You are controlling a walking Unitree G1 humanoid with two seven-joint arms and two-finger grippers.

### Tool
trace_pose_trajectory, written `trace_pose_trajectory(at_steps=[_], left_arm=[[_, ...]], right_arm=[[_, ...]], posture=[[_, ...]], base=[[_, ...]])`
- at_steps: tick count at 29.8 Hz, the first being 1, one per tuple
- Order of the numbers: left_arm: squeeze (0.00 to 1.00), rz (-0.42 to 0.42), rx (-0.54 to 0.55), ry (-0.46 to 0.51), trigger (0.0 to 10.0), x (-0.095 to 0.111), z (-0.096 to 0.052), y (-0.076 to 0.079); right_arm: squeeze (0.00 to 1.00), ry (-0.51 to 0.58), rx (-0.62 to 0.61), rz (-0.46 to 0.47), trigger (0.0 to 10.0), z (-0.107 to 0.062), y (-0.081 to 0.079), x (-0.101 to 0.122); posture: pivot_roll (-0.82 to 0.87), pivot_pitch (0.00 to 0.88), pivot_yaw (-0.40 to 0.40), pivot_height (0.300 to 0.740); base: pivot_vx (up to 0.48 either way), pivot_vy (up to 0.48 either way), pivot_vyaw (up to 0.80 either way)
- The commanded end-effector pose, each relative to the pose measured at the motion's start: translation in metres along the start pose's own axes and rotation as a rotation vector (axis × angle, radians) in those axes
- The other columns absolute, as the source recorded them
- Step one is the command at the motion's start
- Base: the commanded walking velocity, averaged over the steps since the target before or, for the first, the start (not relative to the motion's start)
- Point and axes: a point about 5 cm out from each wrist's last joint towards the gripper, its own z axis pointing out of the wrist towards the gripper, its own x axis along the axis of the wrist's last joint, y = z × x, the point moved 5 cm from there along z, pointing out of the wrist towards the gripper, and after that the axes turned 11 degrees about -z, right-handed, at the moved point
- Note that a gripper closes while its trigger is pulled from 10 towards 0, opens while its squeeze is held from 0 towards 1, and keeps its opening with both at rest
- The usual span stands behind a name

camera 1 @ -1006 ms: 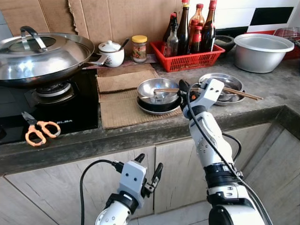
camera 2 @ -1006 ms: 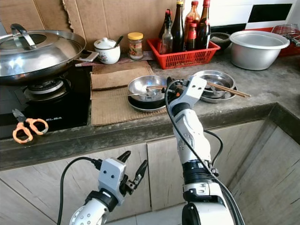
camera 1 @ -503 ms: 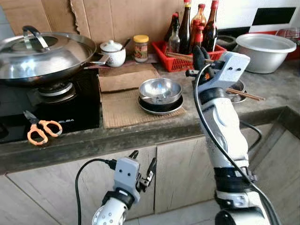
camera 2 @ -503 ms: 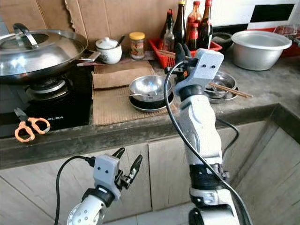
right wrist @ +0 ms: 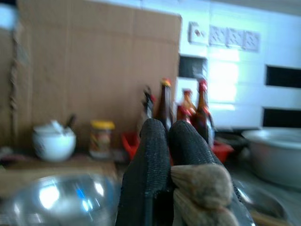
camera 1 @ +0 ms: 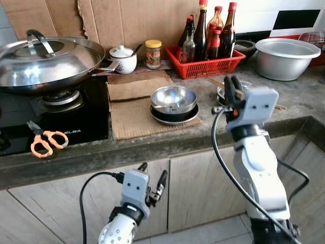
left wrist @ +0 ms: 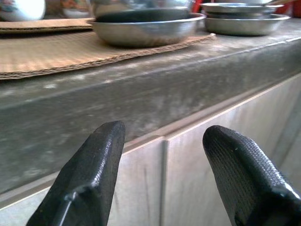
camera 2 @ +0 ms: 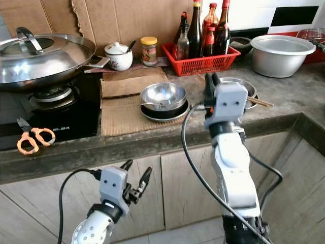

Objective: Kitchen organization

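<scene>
Our right gripper (camera 1: 229, 87) sits right of center in the left eye frame, raised above the counter edge, its two black fingers (right wrist: 155, 155) pressed together on a pair of wooden chopsticks (right wrist: 202, 190) whose blunt ends show against the pads in the wrist view. Just behind it lie the shallow steel plates (camera 2: 238, 84), with more chopsticks (camera 2: 260, 101) resting across their right rim. Left of the gripper, at mid-frame, a steel bowl (camera 1: 173, 97) is stacked on a dark dish on the cardboard mat (camera 1: 137, 114). Toward the top, we see the red basket (camera 1: 208, 63) of sauce bottles, and a large metal basin (camera 1: 287, 56) at upper right. The lidded wok (camera 1: 48, 58) fills the upper left, with orange scissors (camera 1: 43, 142) below it on the stove. Our left gripper (camera 1: 151, 179) hangs at lower center before the cabinet doors, fingers (left wrist: 89, 174) spread apart and holding nothing.
</scene>
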Motion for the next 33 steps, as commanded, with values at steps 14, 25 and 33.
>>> trace_pose_trajectory(at_steps=[14, 25, 33], left_arm=[[0.00, 0.019, 0.009, -0.003, 10.0, -0.001, 0.001, -0.002], [0.00, 0.022, 0.000, -0.007, 10.0, -0.002, 0.002, 0.000], [0.00, 0.021, -0.002, -0.013, 10.0, -0.003, 0.001, 0.000]], right_arm=[[0.00, -0.075, -0.009, -0.029, 0.0, -0.027, 0.000, -0.014], [0.00, -0.114, -0.007, -0.025, 0.0, -0.033, -0.004, -0.022], [0.00, -0.223, 0.019, 0.005, 10.0, -0.044, -0.012, -0.045]], posture=[[0.04, 0.000, -0.015, 0.740], [0.03, 0.000, -0.013, 0.740], [0.03, 0.000, -0.013, 0.740]], base=[[-0.133, 0.000, 0.00], [-0.313, 0.000, 0.00], [-0.317, 0.000, 0.00]])
